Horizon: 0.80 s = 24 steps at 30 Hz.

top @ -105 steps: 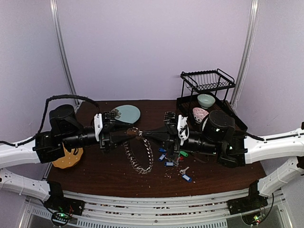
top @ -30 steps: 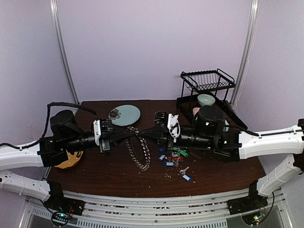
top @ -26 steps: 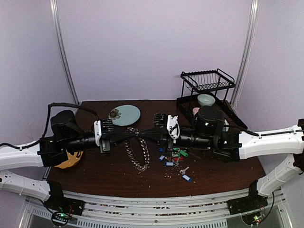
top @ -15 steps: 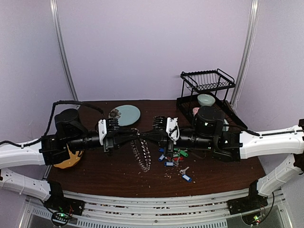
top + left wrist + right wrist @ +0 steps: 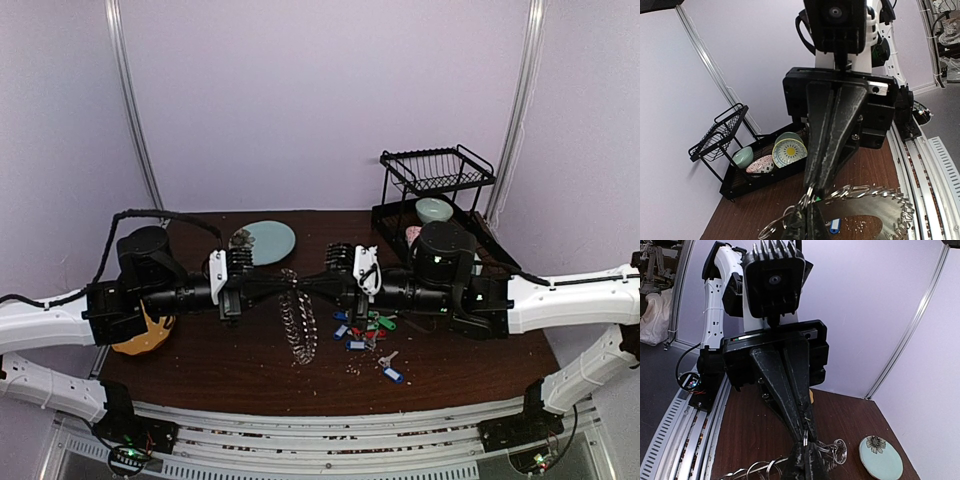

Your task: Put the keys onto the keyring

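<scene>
The large thin metal keyring fringed with small silvery rings (image 5: pixel 299 328) hangs over the dark brown table (image 5: pixel 210 355). Its top is clamped by the left end effector (image 5: pixel 285 284) and the right end effector (image 5: pixel 305 282), tips meeting. Small colour-tagged silver keys (image 5: pixel 362 330) lie on the table just beside it.

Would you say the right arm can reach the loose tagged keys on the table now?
Probably not yet: the right gripper has its jaws shut on the keyring, as does the left gripper. The keys lie uncovered beneath it, should it let go.
</scene>
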Tool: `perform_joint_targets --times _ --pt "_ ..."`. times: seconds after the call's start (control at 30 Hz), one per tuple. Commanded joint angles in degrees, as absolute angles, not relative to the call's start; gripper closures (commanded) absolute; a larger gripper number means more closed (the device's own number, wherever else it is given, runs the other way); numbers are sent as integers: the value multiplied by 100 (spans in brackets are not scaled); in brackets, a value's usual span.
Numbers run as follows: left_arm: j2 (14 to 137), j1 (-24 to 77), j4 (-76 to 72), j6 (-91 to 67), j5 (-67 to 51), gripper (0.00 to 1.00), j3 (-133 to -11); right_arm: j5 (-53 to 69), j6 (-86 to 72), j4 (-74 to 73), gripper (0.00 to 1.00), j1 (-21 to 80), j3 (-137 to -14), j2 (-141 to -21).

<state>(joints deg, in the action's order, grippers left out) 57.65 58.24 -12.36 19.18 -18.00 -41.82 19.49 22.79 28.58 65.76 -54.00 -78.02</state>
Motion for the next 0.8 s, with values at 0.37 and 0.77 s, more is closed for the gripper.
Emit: perform_joint_targets --times 0.37,0.77 --pt "5980 5827 -1231 2078 -2135 100 -4422 2173 2345 3123 100 6600 -5462 -7620" --pt "5579 5827 -1606 2557 -1885 100 -4042 1938 2281 2645 72 6548 -5516 -7502"
